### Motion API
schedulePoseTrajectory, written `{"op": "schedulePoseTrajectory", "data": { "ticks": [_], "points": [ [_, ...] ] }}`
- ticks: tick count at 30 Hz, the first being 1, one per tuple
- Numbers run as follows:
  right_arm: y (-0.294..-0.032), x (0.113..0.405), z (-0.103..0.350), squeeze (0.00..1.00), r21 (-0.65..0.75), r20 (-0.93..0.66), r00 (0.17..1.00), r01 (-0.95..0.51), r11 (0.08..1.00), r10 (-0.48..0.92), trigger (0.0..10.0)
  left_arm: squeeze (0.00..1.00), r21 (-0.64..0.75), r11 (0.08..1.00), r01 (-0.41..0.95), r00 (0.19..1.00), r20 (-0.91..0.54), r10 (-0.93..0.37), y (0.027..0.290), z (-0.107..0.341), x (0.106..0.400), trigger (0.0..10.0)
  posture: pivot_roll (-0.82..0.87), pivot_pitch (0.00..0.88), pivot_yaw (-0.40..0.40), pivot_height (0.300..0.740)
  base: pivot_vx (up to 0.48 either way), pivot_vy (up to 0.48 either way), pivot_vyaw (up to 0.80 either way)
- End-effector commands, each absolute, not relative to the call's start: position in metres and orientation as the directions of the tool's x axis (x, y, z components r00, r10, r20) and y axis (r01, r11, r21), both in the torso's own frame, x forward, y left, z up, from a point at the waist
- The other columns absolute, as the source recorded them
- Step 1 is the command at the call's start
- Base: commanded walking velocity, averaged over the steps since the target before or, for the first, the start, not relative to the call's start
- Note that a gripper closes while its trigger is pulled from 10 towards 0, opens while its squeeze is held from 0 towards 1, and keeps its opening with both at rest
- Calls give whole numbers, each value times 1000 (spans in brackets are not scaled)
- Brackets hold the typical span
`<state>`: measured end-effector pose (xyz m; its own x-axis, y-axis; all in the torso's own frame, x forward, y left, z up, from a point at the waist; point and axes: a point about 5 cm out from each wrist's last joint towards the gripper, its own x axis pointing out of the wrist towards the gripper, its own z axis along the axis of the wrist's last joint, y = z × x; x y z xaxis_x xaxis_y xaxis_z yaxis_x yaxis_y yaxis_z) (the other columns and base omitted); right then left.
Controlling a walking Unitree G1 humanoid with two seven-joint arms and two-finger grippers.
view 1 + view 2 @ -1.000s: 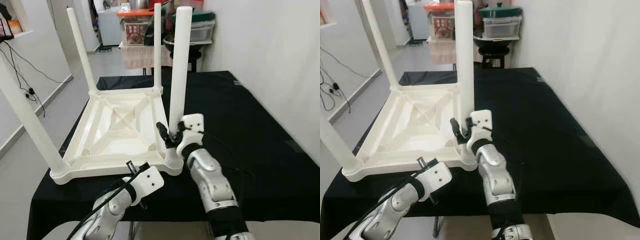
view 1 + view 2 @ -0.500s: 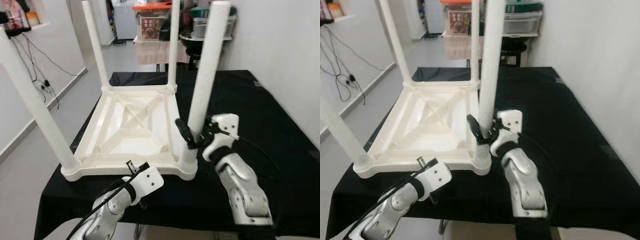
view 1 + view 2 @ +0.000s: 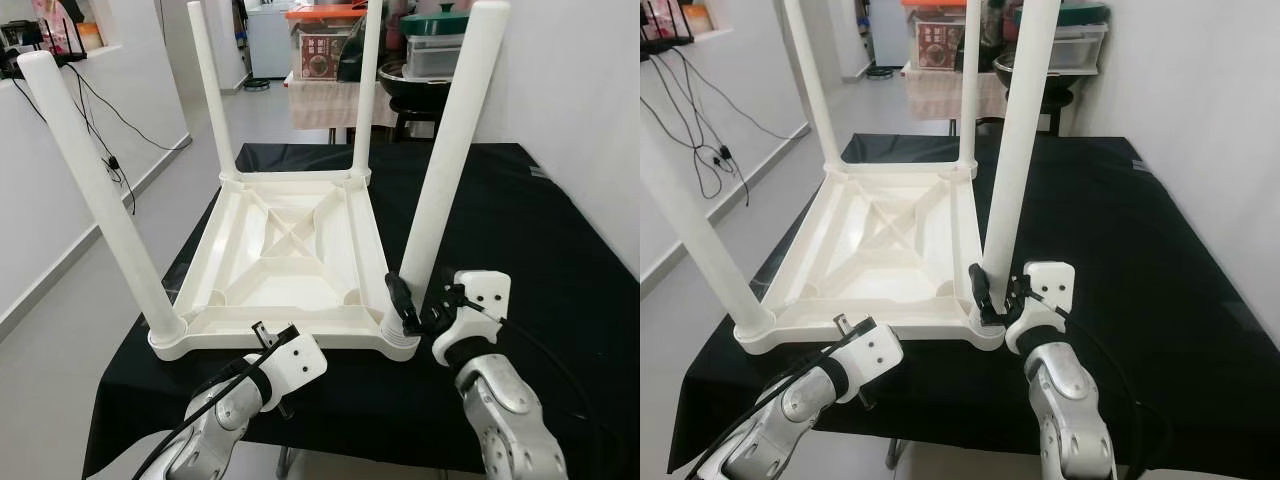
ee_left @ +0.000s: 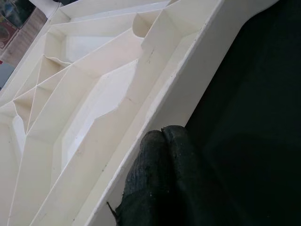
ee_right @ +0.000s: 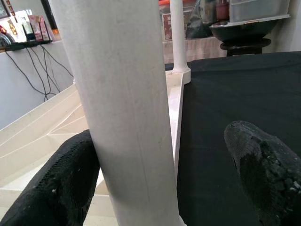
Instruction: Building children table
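A white plastic children's table (image 3: pixel 290 250) lies upside down on the black-covered worktable (image 3: pixel 540 230), its legs pointing up. My right gripper (image 3: pixel 415 312) is low on the near right leg (image 3: pixel 450 170), just above its socket. It is open: in the right wrist view one finger (image 5: pixel 61 183) rests against the leg (image 5: pixel 122 94) and the other finger (image 5: pixel 263 165) stands well clear. My left gripper (image 3: pixel 262 333) is shut with nothing in it, its tips (image 4: pixel 162 136) at the table's near rim (image 4: pixel 155 108).
A white wall runs close along the right. Behind the worktable stand a black pot (image 3: pixel 420 85) on a stool and stacked storage boxes (image 3: pixel 325 45). Cables (image 3: pixel 110 110) hang on the left wall, above open floor. The worktable's front edge is right below my arms.
The camera has shifted, so the whole scene sits differently. My right gripper has stayed low on the near right leg. The left gripper holds its place at the rim.
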<state>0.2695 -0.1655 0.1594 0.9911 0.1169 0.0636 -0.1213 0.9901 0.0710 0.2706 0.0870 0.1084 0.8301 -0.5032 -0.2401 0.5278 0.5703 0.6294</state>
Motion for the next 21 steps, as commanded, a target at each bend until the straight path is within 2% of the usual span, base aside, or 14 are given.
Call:
{"op": "schedulePoseTrajectory", "data": {
  "ticks": [1,6,9,21],
  "points": [
    [-173,266,161,0,71,60,995,-84,994,80,10000,0,633,565,529,832,-257,-491,93,107,274,10000,-119,0,10,740,0,0,0],
    [-174,258,165,0,45,64,993,-100,994,97,10000,0,633,566,529,833,-258,-490,93,106,275,10000,-119,0,10,740,0,0,0],
    [-170,254,166,0,-16,65,991,-117,993,118,10000,0,633,565,529,833,-258,-490,93,106,276,10000,-123,0,7,740,0,0,0],
    [-165,247,163,0,-90,42,995,-81,993,86,10000,0,632,565,530,833,-262,-488,93,104,279,10000,-134,0,11,740,0,0,0]
  ]
}}
